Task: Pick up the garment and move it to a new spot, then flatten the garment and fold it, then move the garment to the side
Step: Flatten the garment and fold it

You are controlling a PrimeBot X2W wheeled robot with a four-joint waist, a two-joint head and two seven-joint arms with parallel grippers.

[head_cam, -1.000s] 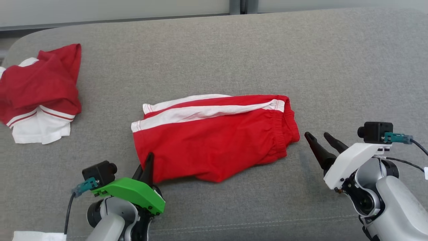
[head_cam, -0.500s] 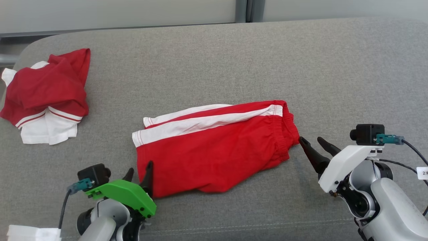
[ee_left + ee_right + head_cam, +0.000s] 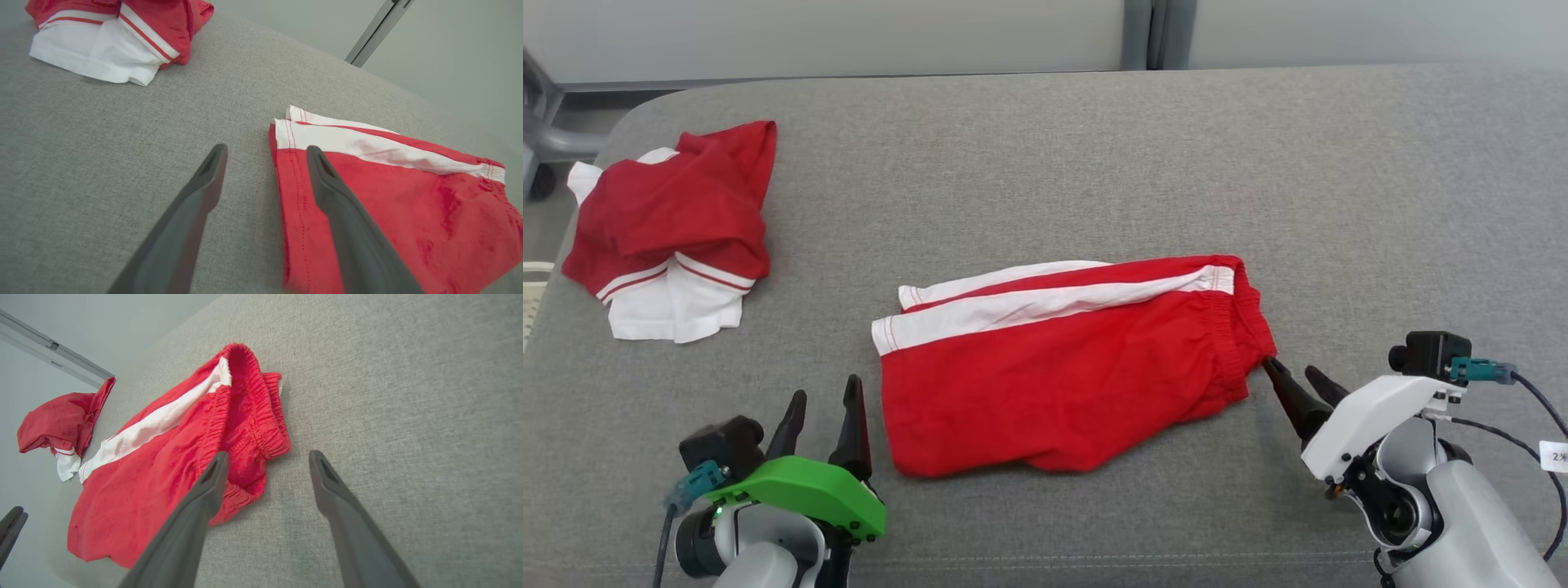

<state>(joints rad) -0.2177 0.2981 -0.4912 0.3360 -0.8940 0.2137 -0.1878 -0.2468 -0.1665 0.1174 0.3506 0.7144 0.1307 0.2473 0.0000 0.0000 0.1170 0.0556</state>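
Red shorts with a white side stripe lie folded in half on the grey cushion, waistband to the right. My left gripper is open just left of the leg hems; in the left wrist view its right finger overlaps the hem of the shorts. My right gripper is open at the waistband's near corner. In the right wrist view the elastic waistband sits just ahead of the left finger. Neither gripper holds cloth.
A second red and white garment lies bunched at the cushion's far left, also in the left wrist view as the bunched garment. The grey cushion stretches bare behind and to the right of the shorts. A wall runs behind it.
The camera has shifted, so the whole scene sits further right and lower. My left gripper has come off the shorts' near left corner and stands open beside it. My right gripper has closed in on the waistband.
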